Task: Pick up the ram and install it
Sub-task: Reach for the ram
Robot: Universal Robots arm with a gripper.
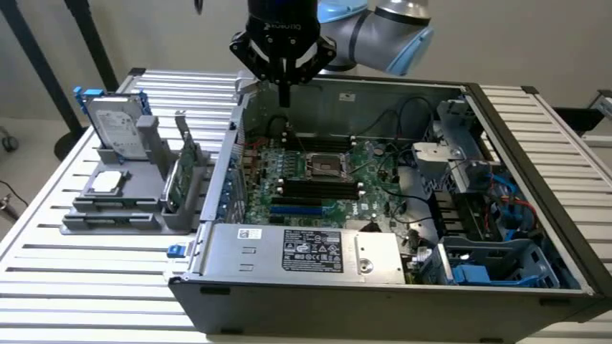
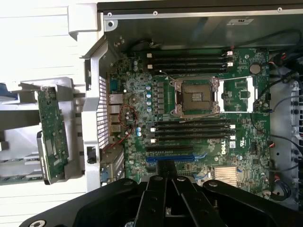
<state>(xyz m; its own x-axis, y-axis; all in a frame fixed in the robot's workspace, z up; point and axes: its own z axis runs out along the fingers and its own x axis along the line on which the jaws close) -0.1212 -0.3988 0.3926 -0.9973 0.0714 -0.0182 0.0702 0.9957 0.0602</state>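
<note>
My gripper (image 1: 284, 100) hangs over the back left part of the open computer case (image 1: 383, 287), above the motherboard (image 1: 287, 161). Its fingers are shut together with nothing between them. In the wrist view the gripper (image 2: 165, 166) points down at the green motherboard (image 2: 236, 94), near the blue slot (image 2: 170, 158). Black memory slots (image 2: 189, 132) lie beside the CPU socket (image 2: 196, 97), and more slots (image 2: 189, 59) lie on its other side. The ram is out of view.
On the exterior view's left a grey holder (image 1: 125, 208) carries a silver hard drive in a blue frame (image 1: 117, 122) and a green expansion card (image 1: 183, 175), which shows as a green card (image 2: 53, 137) in the wrist view. Cables and drive cages (image 1: 478, 215) fill the case's right side.
</note>
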